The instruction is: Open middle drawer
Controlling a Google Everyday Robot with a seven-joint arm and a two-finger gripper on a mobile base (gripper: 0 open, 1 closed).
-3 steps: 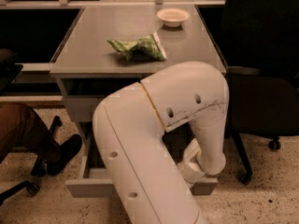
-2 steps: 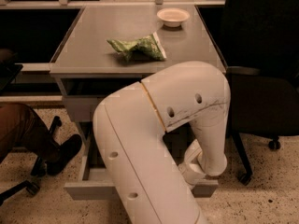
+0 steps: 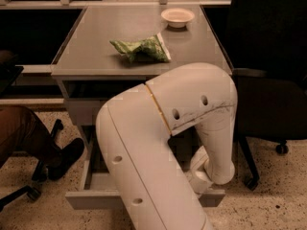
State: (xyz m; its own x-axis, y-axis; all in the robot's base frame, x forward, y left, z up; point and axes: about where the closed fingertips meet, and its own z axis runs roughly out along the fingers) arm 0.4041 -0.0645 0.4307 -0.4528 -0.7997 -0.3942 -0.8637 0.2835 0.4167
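The grey cabinet stands under a grey tabletop. A light grey drawer, the one below the top front, which I take for the middle drawer, stands pulled far out towards me, low near the floor. Its handle is hidden by my arm. My white arm bends down across the cabinet's front. Its wrist ends at the right part of the pulled-out drawer's front. My gripper is hidden behind the wrist and forearm there.
On the tabletop lie a green crumpled bag and a small white bowl. A black office chair stands right of the cabinet. A person's leg and dark shoe and a chair base are on the left.
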